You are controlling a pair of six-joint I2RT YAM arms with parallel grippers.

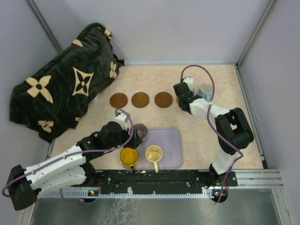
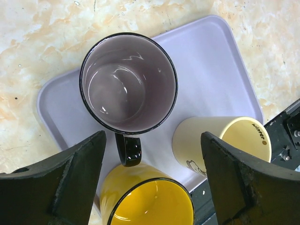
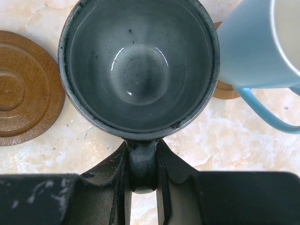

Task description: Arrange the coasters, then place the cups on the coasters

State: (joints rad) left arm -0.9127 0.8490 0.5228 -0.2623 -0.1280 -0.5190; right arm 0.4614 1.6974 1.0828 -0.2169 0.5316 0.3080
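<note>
- L claw (image 2: 152,140): released, fingers (image 2: 77,180) spread wide, nothing pinched.
- Just ahead of it: purple-grey mug (image 2: 129,84), upright on lavender tray (image 2: 211,61). Its black handle points back into the gap betw. the fingers and touches neither.
- Back toward L wrist: yellow mug (image 2: 150,201) sits under the claw. Cream mug (image 2: 211,140) is beside the right-side finger. Both are on the same tray.
- R claw (image 3: 140,180): clenched on the handle of grey-green mug (image 3: 140,65). Mug is upright, mouth up, straight ahead of the fingers. Can't tell if it rests on the tabletop (image 3: 187,140) or hangs above it.
- Left of R claw: dark coaster (image 3: 23,98), near the mug but apart from it.
- Right of R claw: light blue mug (image 3: 253,47), close by. Edge of a lighter coaster (image 3: 225,90) shows betw. the two mugs.
- Further out, top view: coaster row (image 1: 140,99) of three lies beyond L claw, left of R claw.
- Far left corner: dark flowered blanket (image 1: 65,84).
</note>
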